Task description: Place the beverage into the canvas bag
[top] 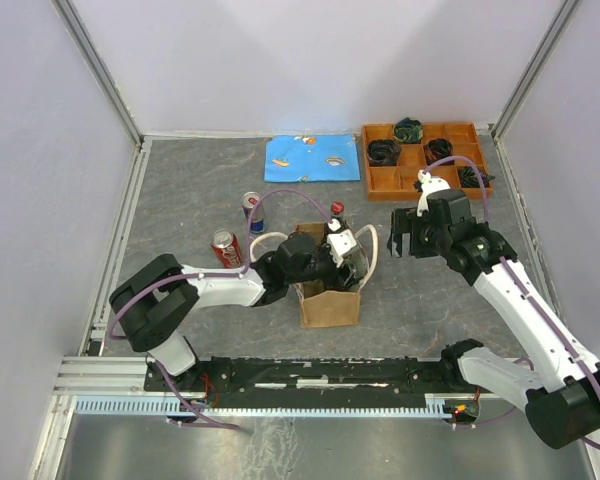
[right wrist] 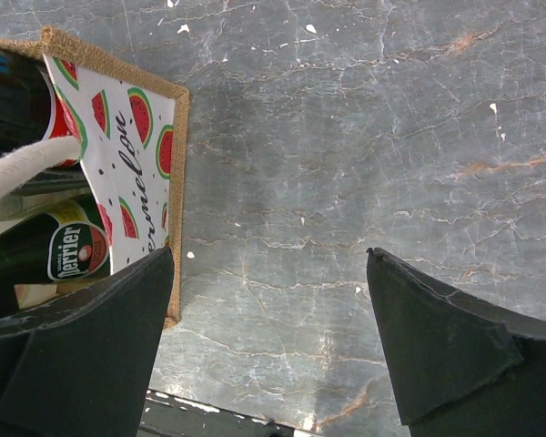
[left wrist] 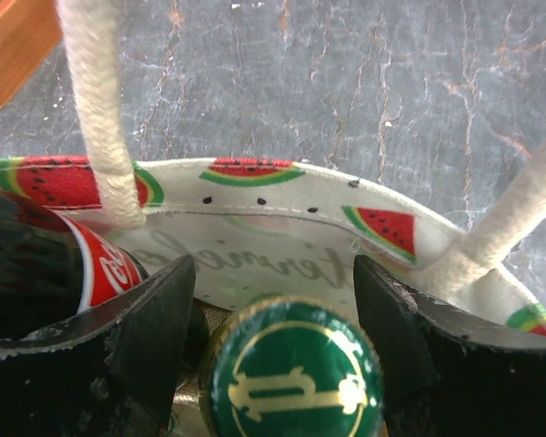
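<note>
The tan canvas bag (top: 328, 300) stands upright at the table's middle with its cream handles (left wrist: 96, 109) up and a watermelon print on the outside. My left gripper (top: 348, 255) reaches into its top. In the left wrist view the gripper (left wrist: 274, 273) is open, with its jaws on either side of a green-capped bottle (left wrist: 291, 373) standing in the bag. A dark cola bottle with a red label (left wrist: 36, 264) stands beside it. My right gripper (top: 402, 238) is open and empty over bare table right of the bag (right wrist: 118, 137). The green Perrier bottle (right wrist: 64, 250) also shows in the right wrist view.
A red can (top: 226, 248) and a blue-and-red can (top: 252, 205) stand left of the bag. An orange compartment tray (top: 398, 180) with dark items sits at the back right. A blue mat (top: 313, 158) lies beside it. Walls enclose the table.
</note>
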Controlling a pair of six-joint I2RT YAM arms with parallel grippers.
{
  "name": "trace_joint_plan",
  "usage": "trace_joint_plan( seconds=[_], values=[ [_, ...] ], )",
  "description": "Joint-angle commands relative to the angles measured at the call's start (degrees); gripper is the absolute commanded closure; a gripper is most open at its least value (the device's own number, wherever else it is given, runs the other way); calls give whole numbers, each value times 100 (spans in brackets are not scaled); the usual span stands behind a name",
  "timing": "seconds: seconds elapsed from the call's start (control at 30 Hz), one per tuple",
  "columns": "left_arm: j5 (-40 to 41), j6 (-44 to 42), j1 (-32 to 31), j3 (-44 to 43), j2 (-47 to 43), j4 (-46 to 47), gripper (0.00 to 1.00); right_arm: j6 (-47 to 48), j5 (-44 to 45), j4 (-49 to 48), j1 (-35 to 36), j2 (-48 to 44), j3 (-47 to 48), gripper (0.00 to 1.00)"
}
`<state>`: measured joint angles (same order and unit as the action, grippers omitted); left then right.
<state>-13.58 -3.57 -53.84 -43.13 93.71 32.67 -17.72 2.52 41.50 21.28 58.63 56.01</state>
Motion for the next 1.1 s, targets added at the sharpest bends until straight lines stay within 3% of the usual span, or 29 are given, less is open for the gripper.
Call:
trace_joint_plan(
  seconds=[0.0,0.37,0.57,0.7,0.73,1.07],
  values=[
    [41,100,31,-121,-486,153,24,49,-53,-265,14,43,5,5],
    [-74,217,20,-22,-819,87,43,-4,-107,-343,15,102,-46,5],
    [-152,261,23,16,-768,144,66,-13,-121,-350,17,125,-49,5],
    [-222,265,24,9,-749,144,94,-13,-127,-351,17,152,-50,5],
    [-217,273,24,-5,-756,144,96,-13,-129,-363,17,153,-54,5],
    [-20,-52,32,-523,-792,241,97,-4,-123,-379,11,189,-29,5]
  ],
)
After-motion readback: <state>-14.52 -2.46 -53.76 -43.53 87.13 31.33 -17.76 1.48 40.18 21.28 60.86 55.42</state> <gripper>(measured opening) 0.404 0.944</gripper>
